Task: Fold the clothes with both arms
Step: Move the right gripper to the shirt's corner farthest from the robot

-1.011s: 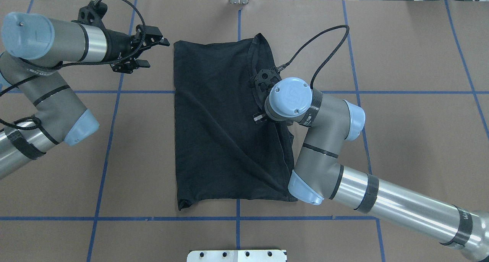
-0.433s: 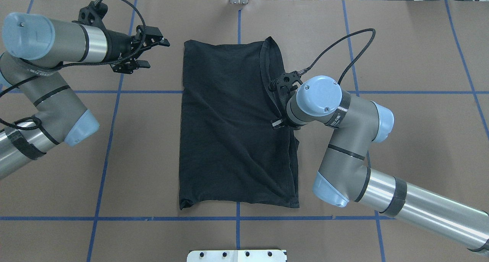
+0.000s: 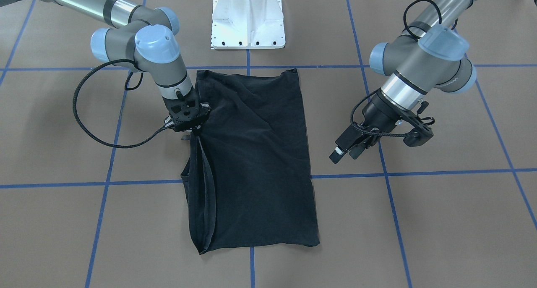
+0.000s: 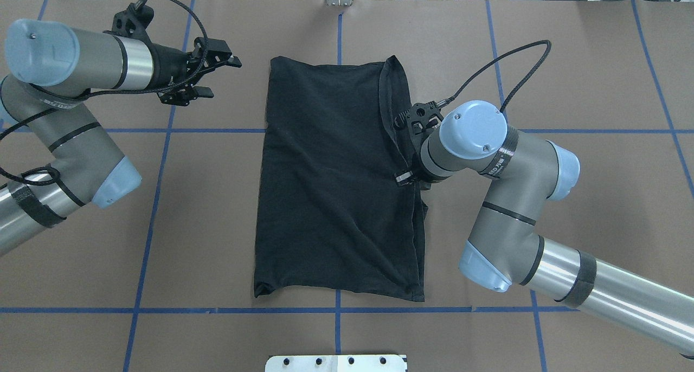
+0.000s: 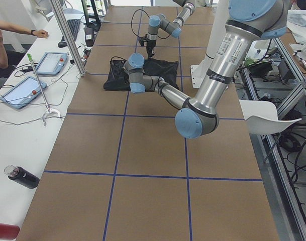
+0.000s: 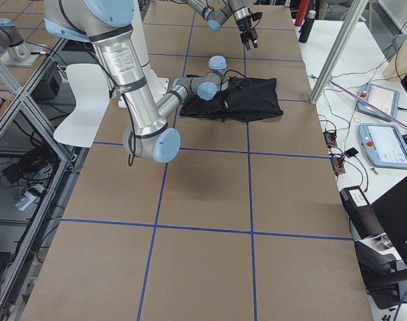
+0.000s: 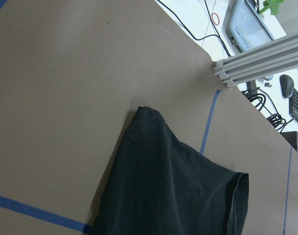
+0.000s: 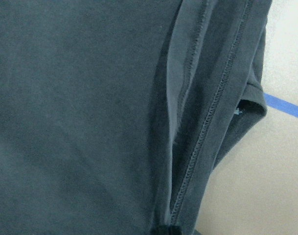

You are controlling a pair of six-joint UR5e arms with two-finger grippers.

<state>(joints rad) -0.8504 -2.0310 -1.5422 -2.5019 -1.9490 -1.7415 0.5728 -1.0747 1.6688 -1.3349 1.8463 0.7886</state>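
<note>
On the left, well apart from the T-shirt (image 4: 325, 187): left claw (image 4: 223, 77), fingers spread wide, held above the brown table (image 4: 206, 209), aimed toward the cloth's far left corner. In the middle, flat on the table, a tall black folded rectangle, neckline at its far right corner. On the right, right claw (image 3: 191, 131) pointing straight down at the T-shirt's right edge, pinching the fabric there, a small ridge of cloth drawn up to it.

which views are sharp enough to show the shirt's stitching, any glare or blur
Right wrist view: close, slightly grainy, shirt stitching clear. Front and overhead views: even light, soft shadows, only creases show. Left wrist view: sharp, very bright at top right. Side views: shirt too small.
</note>
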